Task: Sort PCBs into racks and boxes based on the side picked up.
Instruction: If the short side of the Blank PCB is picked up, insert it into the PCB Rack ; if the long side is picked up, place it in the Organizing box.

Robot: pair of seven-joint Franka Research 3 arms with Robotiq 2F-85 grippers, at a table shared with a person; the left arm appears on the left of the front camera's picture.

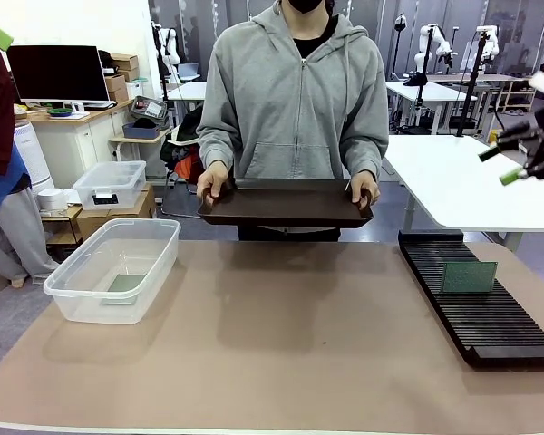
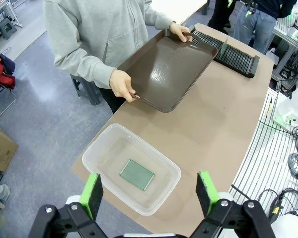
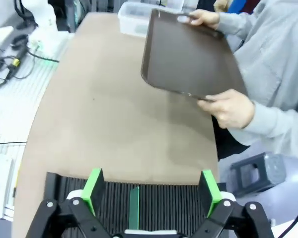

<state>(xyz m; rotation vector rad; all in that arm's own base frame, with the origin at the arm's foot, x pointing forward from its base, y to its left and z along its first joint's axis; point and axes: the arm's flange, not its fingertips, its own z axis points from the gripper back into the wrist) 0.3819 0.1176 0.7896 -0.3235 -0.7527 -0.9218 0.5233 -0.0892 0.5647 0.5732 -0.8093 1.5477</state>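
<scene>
Both tools spread, empty. PCB (image 1: pixel 469 276) upright in rack (image 1: pixel 490 326): thin, stiff, light; pinch bare edges only.

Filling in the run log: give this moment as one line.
PCBs: one in tub, one upright in rack | tray: held by person | left gripper open | right gripper open

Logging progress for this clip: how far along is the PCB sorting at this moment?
Both boards look sorted: one PCB lies flat in the clear tub, the other PCB stands upright in the black rack. Nothing is in hand: the left claw and right claw are open and empty. The person holds a brown tray at the far edge, with no boards visible on it. Little seems left.
</scene>
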